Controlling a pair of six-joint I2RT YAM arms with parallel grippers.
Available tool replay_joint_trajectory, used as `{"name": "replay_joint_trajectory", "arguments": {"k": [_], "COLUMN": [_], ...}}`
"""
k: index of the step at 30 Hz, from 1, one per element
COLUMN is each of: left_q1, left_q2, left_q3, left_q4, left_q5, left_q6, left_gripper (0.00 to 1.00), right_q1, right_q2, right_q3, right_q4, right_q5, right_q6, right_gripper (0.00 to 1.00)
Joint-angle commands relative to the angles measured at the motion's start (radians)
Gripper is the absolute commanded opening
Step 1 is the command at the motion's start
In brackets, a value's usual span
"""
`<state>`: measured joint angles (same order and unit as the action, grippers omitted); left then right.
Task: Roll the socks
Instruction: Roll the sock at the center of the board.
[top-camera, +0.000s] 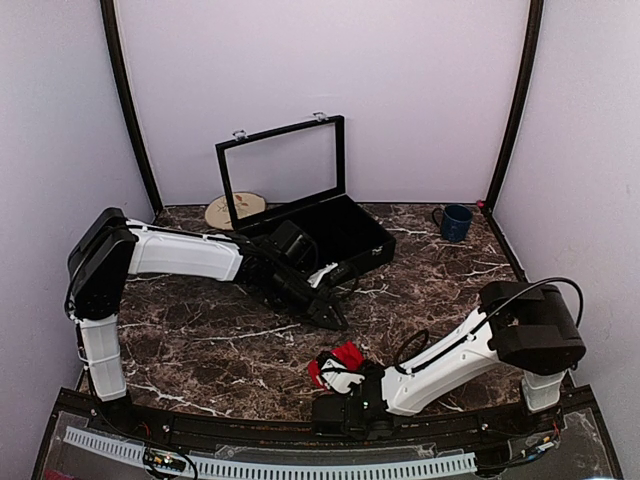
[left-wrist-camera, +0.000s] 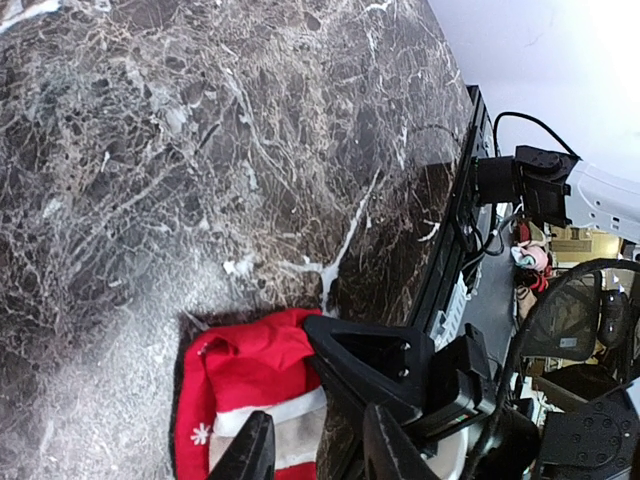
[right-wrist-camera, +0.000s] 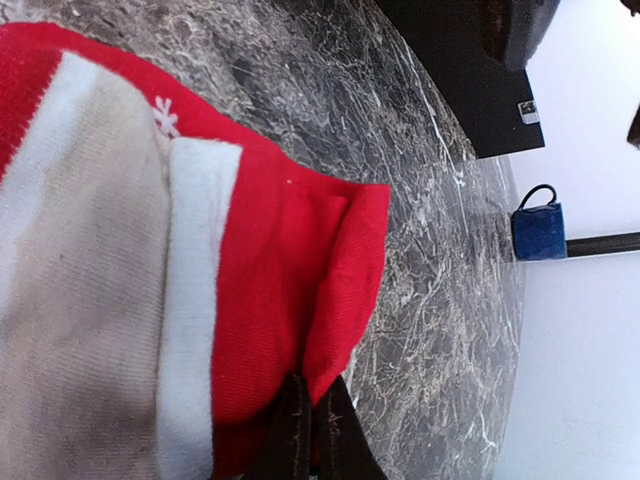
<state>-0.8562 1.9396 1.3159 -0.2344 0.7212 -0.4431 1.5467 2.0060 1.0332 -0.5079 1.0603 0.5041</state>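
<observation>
The socks (top-camera: 345, 357) are a small bunch of bright red fabric with a cream-white cuff band, lying on the marble table near its front edge. My right gripper (top-camera: 335, 376) is shut on them. In the right wrist view its black fingers (right-wrist-camera: 292, 420) pinch a red fold of the socks (right-wrist-camera: 270, 300). My left gripper (top-camera: 330, 315) hangs open above the table, just behind the socks and apart from them. From the left wrist, the socks (left-wrist-camera: 235, 375) lie beyond the left gripper (left-wrist-camera: 316, 432), whose jaws stand apart with nothing between them.
A black case (top-camera: 340, 240) with its glass lid (top-camera: 282, 170) raised stands at the back centre. Left of it lies a round wooden disc (top-camera: 228, 211). A blue mug (top-camera: 455, 222) sits at the back right. The table's front rail (top-camera: 300, 440) runs close in front of the socks.
</observation>
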Motion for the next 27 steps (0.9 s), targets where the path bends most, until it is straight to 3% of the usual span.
{"name": "replay_joint_trajectory", "arguments": {"k": [1, 27], "left_q1": [0.003, -0.039], "left_q2": [-0.001, 0.204], "left_q3": [0.034, 0.356], "left_q4": [-0.079, -0.468], "left_q5": [0.043, -0.05], "left_q6": [0.056, 0.314], "left_gripper": [0.33, 0.25], "right_q1": [0.024, 0.036], "right_q2": [0.043, 0.052], "right_q3": [0.025, 0.038], "right_q4": [-0.041, -0.035], "right_q5": [0.068, 0.062], "right_q6": [-0.045, -0.173], "right_gripper": [0.0, 0.0]}}
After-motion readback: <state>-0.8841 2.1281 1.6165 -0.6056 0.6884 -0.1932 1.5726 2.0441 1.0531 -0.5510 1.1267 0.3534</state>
